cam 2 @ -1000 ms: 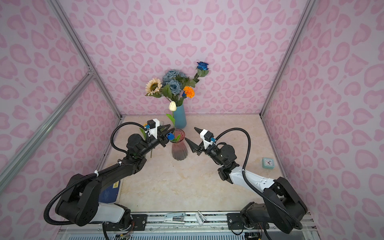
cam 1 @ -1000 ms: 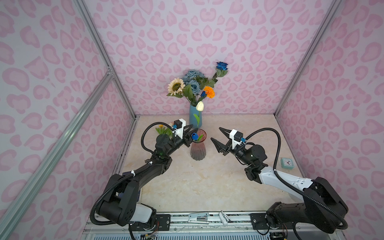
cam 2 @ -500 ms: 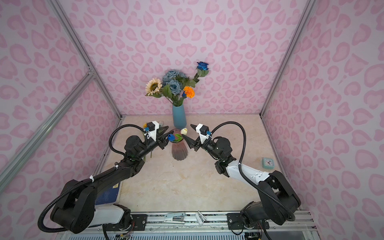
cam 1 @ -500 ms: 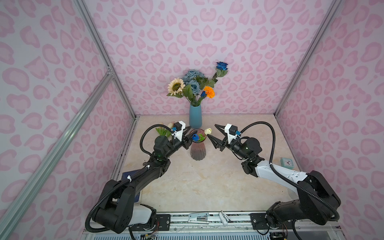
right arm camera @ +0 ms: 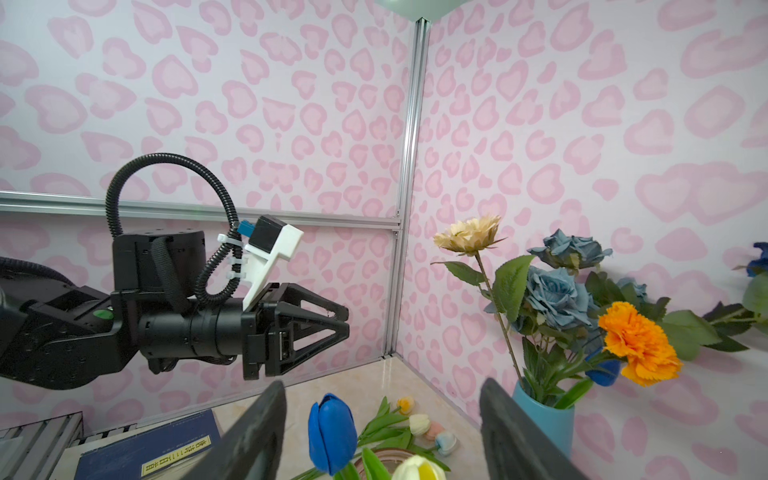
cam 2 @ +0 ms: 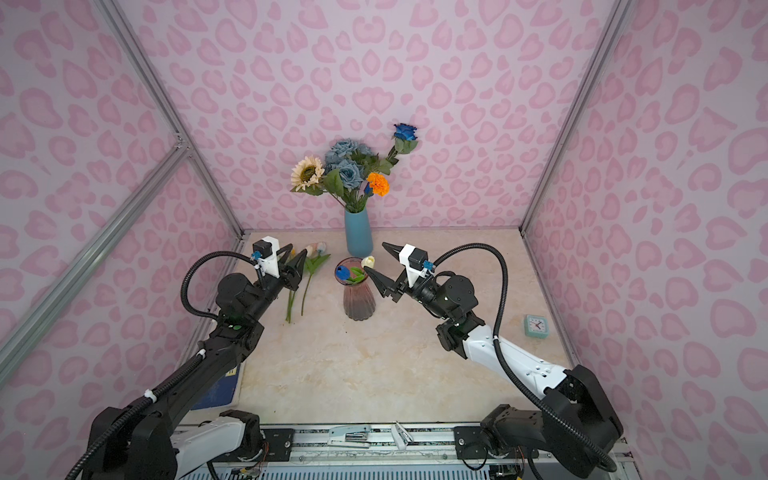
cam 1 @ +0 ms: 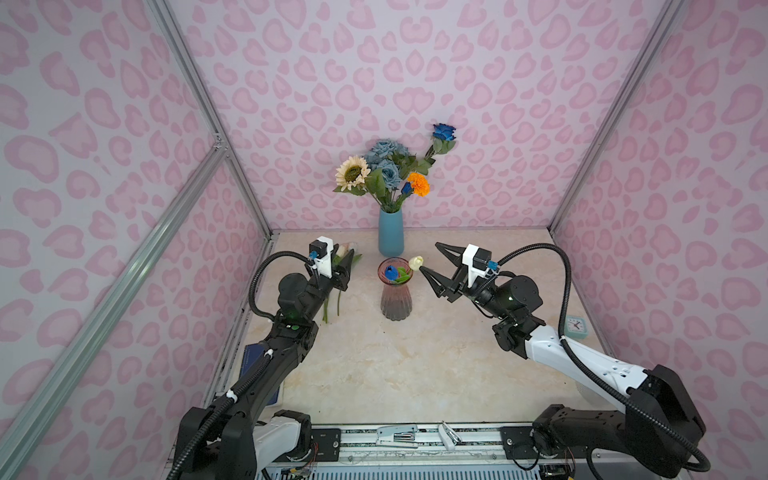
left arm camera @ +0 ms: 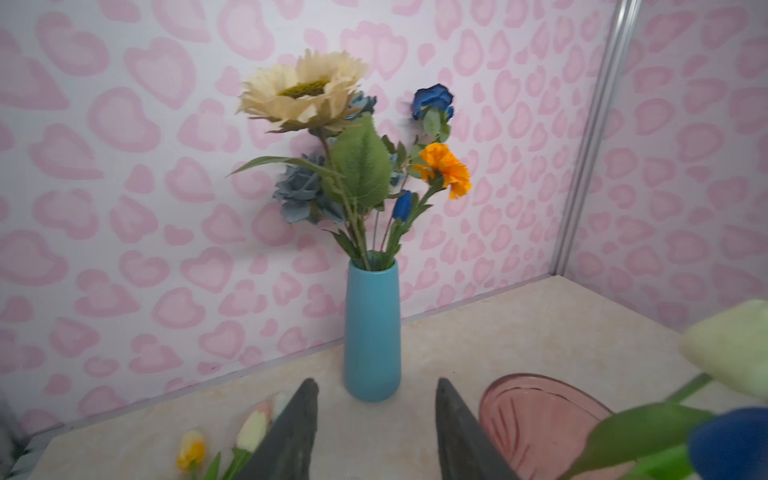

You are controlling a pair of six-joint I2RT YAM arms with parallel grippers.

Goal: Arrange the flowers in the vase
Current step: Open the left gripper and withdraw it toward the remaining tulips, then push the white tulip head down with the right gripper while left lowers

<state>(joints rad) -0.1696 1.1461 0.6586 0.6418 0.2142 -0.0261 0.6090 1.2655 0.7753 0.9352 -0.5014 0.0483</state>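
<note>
The pink glass vase (cam 1: 395, 299) is standing mid-tabletop (cam 1: 415, 365), holding a blue tulip (cam 1: 389, 273) and a white tulip (cam 1: 415, 262) that is leaning over the rim on the right arm's side. The right hand (cam 1: 430, 257) is hovering just beside that white bloom with its jaws spread wide and gripping nothing. The lower fingertip is sitting close to the flower, but whether it is touching cannot be told.

The left hand (cam 2: 296, 255) is hanging over the loose tulips (cam 2: 311, 251) lying on the tabletop by the left wall, its jaws apart and empty. In the right wrist view these are showing yellow, white, pink and pale blue heads.

Behind the pink vase, a blue vase (cam 1: 390, 232) is standing upright by the back wall, carrying the cream sunflower (cam 1: 352, 172), dusty-blue rose bunch (cam 1: 386, 162), bright blue rose (cam 1: 444, 132) and orange marigold (cam 1: 417, 183). A small clock (cam 1: 576, 325) is sitting near the right wall.
</note>
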